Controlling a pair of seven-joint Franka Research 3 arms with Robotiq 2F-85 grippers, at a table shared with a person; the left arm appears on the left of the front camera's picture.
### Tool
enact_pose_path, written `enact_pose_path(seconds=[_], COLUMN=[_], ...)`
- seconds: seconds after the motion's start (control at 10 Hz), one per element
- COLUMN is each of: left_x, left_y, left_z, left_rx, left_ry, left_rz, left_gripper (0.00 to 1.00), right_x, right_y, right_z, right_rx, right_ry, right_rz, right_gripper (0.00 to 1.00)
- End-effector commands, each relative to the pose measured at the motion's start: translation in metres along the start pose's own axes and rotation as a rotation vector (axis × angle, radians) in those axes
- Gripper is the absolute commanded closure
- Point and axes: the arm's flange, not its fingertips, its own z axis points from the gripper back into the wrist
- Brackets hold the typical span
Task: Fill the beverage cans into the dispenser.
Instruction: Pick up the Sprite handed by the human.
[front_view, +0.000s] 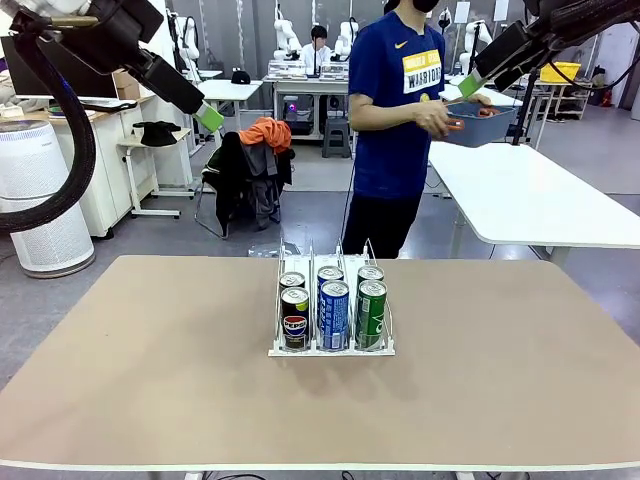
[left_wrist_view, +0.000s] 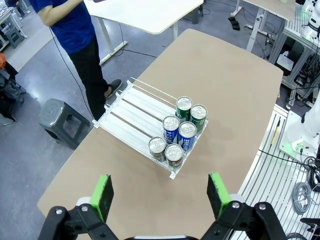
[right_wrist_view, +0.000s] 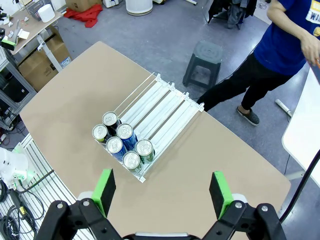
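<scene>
While both arms hang high above the table (front_view: 150, 390), we see the left claw (left_wrist_view: 160, 192) released, its green pads spread wide with nothing between them. The right claw (right_wrist_view: 162, 189) is likewise released and empty. Both look down on the dispenser (front_view: 330, 351), which stands near the middle of the table, its three lanes running from our side toward the person (front_view: 395, 100) at the far side.

Six beverage cans (left_wrist_view: 187, 132) stand upright in it, two to a lane, all crowded at the end nearest us. Across the front row, from our left, we see a black Pepsi can (front_view: 295, 320), a blue can (front_view: 334, 315) and a green can (front_view: 371, 313). One more can stands touching behind each. The far stretch of every lane is bare.

The person, in a blue shirt, stands beyond the far edge with hands at a blue-grey tub (front_view: 490, 128). Whether it rests on the white table (front_view: 530, 200) behind or is held, we cannot tell.
</scene>
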Motion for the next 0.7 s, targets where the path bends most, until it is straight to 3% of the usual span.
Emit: enact_pose_path(seconds=[0.0,0.6], left_x=[-0.0005,-0.0005], left_y=[0.0013,0.0013], left_z=[0.0002,0.0002], left_rx=[0.005,0.005], left_ry=[-0.005,-0.005], left_rz=[0.008,0.008], left_gripper=[0.0,0.0], right_x=[-0.0015,-0.0015], right_y=[0.0006,0.0006], right_z=[-0.0006,-0.0006], right_rx=[0.005,0.005], right_ry=[0.0,0.0], right_rz=[-0.003,-0.003], right_gripper=[0.0,0.0])
